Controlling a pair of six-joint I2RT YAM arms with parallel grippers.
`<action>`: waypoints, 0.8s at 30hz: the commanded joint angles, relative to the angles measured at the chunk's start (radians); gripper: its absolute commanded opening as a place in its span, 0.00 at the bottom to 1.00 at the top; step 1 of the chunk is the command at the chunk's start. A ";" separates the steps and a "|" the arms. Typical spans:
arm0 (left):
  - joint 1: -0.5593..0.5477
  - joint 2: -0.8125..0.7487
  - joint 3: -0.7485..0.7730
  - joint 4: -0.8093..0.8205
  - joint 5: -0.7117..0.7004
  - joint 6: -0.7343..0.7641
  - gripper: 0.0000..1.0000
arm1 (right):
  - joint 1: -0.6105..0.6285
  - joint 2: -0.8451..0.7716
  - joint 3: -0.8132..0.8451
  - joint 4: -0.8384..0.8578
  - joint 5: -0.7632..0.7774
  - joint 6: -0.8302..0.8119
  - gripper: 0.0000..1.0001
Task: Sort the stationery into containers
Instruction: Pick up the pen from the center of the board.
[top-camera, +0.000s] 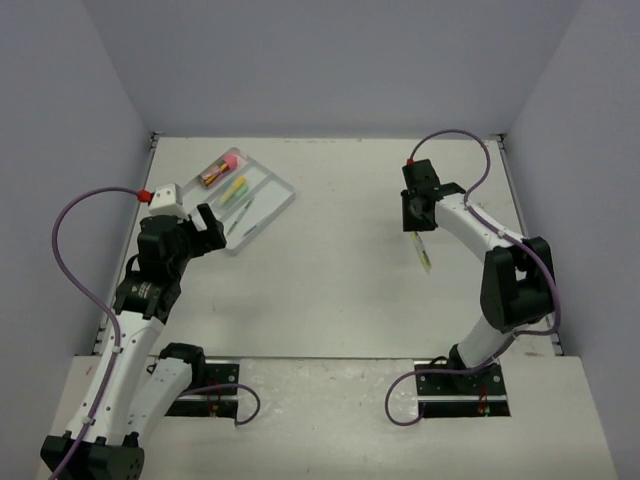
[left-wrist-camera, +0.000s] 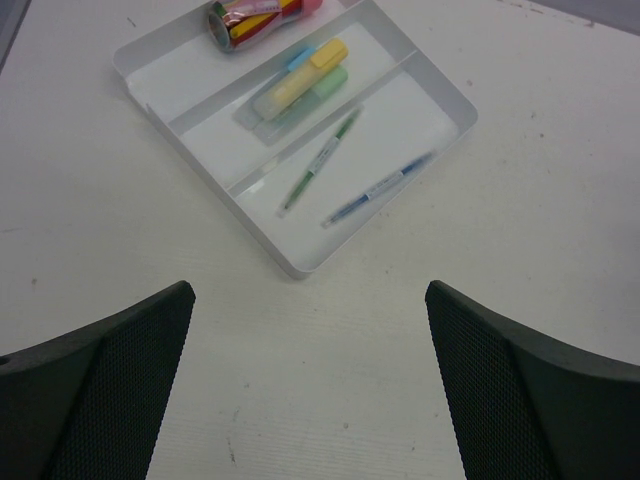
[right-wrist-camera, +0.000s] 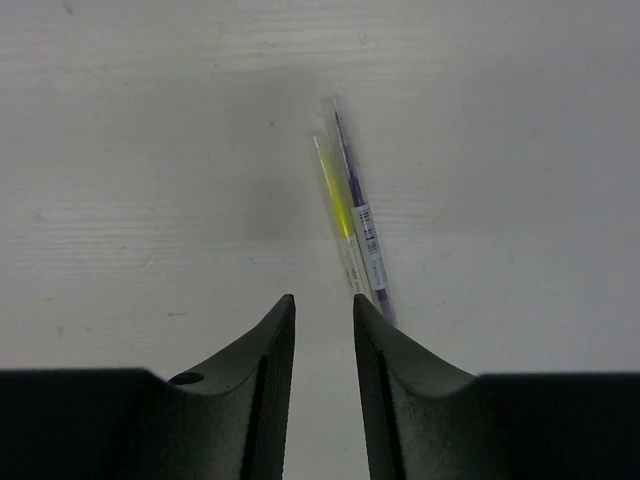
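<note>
The left pincer (left-wrist-camera: 310, 385) is wide apart over the bench (left-wrist-camera: 520, 260), just short of the tray (left-wrist-camera: 300, 262). In the tray lie three highlighters (left-wrist-camera: 295, 88), two pens (left-wrist-camera: 322, 160) and a tube (left-wrist-camera: 250, 18). The right pincer (right-wrist-camera: 322, 330) is almost together, holding nothing I can see, with two more pens (right-wrist-camera: 352, 220) beside it.

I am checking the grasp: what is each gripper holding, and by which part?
Left gripper: nothing, open. Right gripper: cannot tell; thin yellow pen and thin blue pen end behind its finger.
</note>
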 joint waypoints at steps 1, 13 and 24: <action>0.004 -0.010 0.006 0.038 0.001 0.035 1.00 | -0.014 0.107 0.067 -0.019 0.034 -0.089 0.28; 0.004 -0.006 0.002 0.038 0.003 0.038 1.00 | -0.036 0.209 0.110 -0.028 0.021 -0.096 0.27; 0.003 -0.009 0.002 0.038 0.003 0.039 1.00 | -0.054 0.230 0.137 -0.103 -0.041 -0.109 0.28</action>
